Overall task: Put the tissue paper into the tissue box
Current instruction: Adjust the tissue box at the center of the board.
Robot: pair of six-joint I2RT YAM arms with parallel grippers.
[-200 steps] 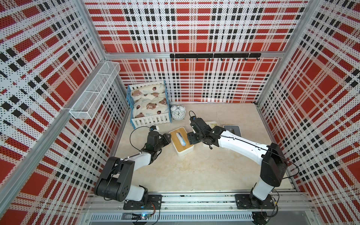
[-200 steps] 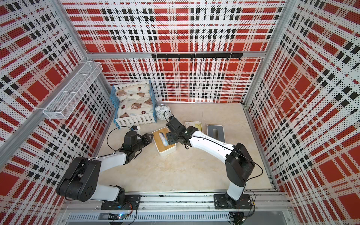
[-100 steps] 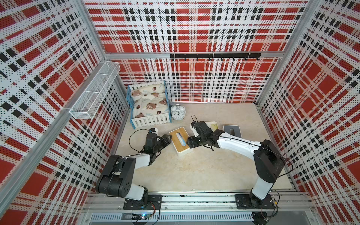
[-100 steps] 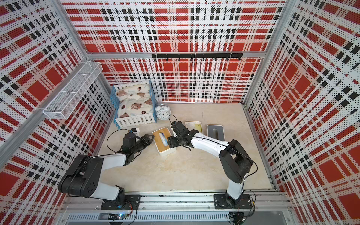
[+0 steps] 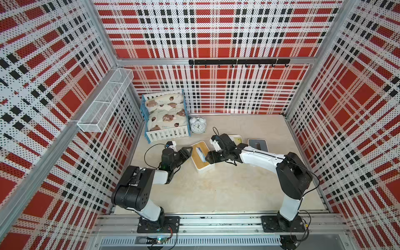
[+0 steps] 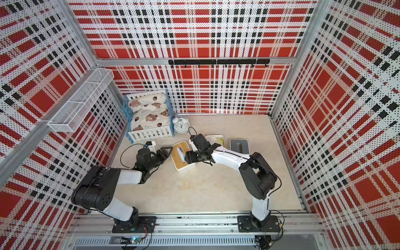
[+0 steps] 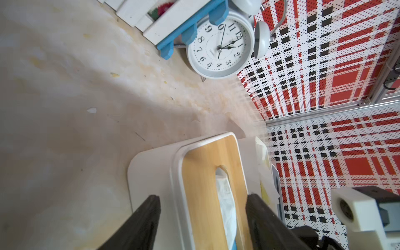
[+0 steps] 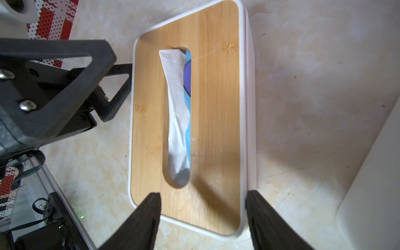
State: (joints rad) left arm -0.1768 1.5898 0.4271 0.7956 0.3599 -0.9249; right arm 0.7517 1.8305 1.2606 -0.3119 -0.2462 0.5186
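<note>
Basically, tissue (image 8: 177, 112) sits bunched in the tissue box (image 8: 216, 108) slot on the desk (image 8: 303, 86). Left claw (image 7: 200, 205) and right claw (image 8: 203, 199) are both open and empty, flanking the box. Risk: a jaw could snag the tissue out or shove the box.

small blue-and-white picket toy bed (image 5: 167, 134) with bear-print bedding in the back left corner, white twin-bell alarm clock (image 5: 198, 126) just beside its foot, white wire mesh basket (image 5: 106, 100) on the left wall, black hook rail (image 5: 238, 62) across the back, grey slotted tray (image 5: 257, 144) on the beige tabletop (image 5: 216, 190), red plaid walls all round
</note>
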